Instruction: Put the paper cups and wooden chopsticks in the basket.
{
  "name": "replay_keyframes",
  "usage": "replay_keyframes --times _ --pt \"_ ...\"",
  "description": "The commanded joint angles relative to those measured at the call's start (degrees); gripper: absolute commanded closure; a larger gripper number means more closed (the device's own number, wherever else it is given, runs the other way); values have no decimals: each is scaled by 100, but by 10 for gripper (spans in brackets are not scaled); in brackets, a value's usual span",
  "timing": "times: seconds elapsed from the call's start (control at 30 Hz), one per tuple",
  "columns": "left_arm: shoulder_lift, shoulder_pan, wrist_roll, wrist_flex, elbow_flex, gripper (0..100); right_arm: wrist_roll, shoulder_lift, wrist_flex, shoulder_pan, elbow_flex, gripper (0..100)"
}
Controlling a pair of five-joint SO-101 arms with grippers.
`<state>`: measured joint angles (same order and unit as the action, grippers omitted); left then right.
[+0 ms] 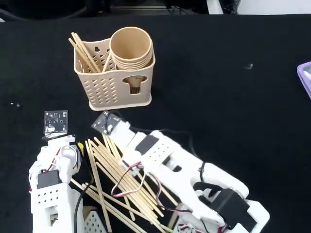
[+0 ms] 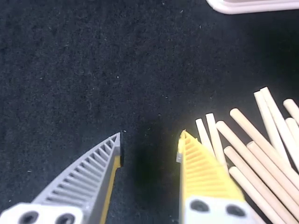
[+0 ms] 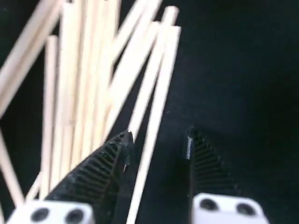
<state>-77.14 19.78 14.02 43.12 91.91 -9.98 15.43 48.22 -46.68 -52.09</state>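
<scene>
A beige perforated basket [image 1: 114,90] stands at the back left of the black table. It holds a stack of paper cups [image 1: 131,47] and a few wooden chopsticks [image 1: 85,53]. Many loose chopsticks [image 1: 121,182] lie in a fan between my two arms. My left gripper [image 2: 150,140] is open just above the cloth, with chopstick ends [image 2: 243,149] beside its yellow finger [image 2: 205,172]. My right gripper [image 3: 159,135] is open low over the pile [image 3: 79,93]. One chopstick [image 3: 161,107] runs into the gap by its left black finger.
The left arm [image 1: 51,187] and the right arm [image 1: 194,177] crowd the front of the table around the pile. A purple object [image 1: 305,77] sits at the right edge. The basket's pale rim [image 2: 252,5] lies beyond the left gripper.
</scene>
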Motion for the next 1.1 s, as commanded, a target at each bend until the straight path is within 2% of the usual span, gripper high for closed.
replay_keyframes --times 0.0,0.17,0.4,0.67,1.07 --pt "-62 22 -35 -105 -92 798 325 286 -123 -360 92 800" --pt "-62 22 -35 -105 -84 798 334 286 -123 -484 110 800" --pt "-62 22 -35 -105 -84 798 62 286 -229 53 66 800" --pt "-62 22 -35 -105 -84 798 53 277 -290 -167 4 800" --pt "-62 22 -35 -105 -84 798 44 277 -853 -9 -259 800"
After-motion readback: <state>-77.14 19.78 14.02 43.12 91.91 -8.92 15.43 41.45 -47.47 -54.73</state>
